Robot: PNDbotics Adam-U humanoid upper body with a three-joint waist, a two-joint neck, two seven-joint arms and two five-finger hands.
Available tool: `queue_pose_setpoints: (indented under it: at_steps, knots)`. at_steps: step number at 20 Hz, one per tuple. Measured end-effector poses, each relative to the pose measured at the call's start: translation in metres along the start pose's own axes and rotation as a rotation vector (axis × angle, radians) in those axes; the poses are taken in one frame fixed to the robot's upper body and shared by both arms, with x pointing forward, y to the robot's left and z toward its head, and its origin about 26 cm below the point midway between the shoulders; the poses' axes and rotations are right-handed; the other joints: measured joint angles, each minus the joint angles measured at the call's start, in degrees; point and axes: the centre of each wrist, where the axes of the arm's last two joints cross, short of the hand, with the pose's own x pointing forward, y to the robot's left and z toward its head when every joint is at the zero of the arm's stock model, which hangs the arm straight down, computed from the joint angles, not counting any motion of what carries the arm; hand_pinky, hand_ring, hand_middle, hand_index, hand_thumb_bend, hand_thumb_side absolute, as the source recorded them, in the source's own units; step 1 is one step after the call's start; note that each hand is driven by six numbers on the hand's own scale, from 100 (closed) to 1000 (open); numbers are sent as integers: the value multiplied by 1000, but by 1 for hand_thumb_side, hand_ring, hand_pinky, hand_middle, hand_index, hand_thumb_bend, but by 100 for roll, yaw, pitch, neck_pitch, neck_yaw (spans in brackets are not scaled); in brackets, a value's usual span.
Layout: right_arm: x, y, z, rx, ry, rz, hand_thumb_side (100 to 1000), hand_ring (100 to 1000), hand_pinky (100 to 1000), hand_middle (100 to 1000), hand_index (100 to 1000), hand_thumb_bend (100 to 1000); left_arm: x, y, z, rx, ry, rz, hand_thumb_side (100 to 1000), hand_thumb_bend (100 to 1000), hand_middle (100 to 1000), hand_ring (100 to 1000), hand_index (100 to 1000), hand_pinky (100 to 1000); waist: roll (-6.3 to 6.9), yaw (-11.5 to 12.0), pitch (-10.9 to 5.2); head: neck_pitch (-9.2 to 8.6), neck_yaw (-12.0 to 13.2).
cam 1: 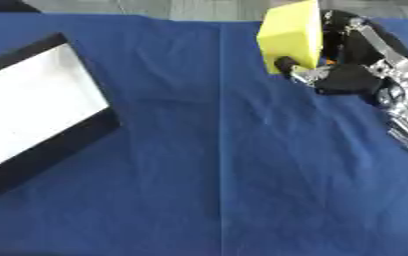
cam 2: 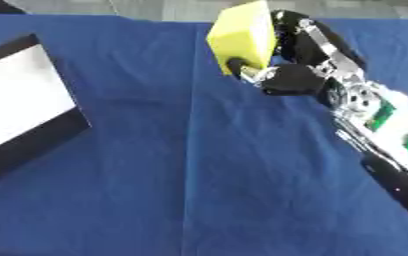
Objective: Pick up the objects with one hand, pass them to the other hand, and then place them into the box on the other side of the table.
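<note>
A yellow block hangs above the blue cloth at the upper right, held tilted. My right hand is shut on it: the thumb presses its near face and the fingers curl behind it. The right arm runs down to the lower right edge. A shallow box with a white floor and black walls lies at the left side of the table, tilted in view. My left hand shows in neither view.
A blue cloth with soft creases covers the whole table. A grey floor strip shows past the far edge. A dark shape sits at the top left corner.
</note>
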Motion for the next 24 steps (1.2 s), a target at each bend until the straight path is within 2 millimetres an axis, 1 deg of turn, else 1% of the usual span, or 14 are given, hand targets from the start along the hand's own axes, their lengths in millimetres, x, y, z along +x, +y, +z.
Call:
queue_pose_setpoints:
  at_steps: [1, 7, 11, 14, 20, 24]
  knots:
    - [-1, 2, 0, 1, -5, 5, 100, 602, 739, 438, 602, 201, 3, 0, -3, -27, -3, -23, 475, 100, 783, 807, 842, 941, 8, 12, -1, 0, -2]
    - [0, 16, -2, 36, -53, 71, 100, 603, 741, 441, 600, 196, 18, -7, -18, -238, 27, -175, 434, 100, 808, 825, 882, 936, 59, 75, -5, 1, -55]
    - [1, 23, -3, 68, -82, 120, 100, 603, 741, 442, 600, 195, 25, -17, -27, -375, 40, -253, 431, 100, 816, 834, 888, 934, 74, 107, -5, 2, -110]
    - [1, 28, -3, 89, -96, 145, 100, 605, 740, 444, 601, 194, 31, -25, -32, -455, 42, -297, 463, 100, 816, 835, 888, 940, 86, 150, -7, 2, -150]
    - [1, 35, -3, 130, -125, 183, 100, 606, 742, 448, 601, 191, 39, -52, -40, -586, 60, -320, 479, 100, 827, 840, 896, 936, 117, 196, -19, 2, -189]
    - [2, 41, -4, 163, -157, 200, 100, 606, 741, 448, 600, 191, 43, -71, -42, -661, 84, -354, 491, 100, 847, 851, 943, 932, 117, 206, -20, 2, -187]
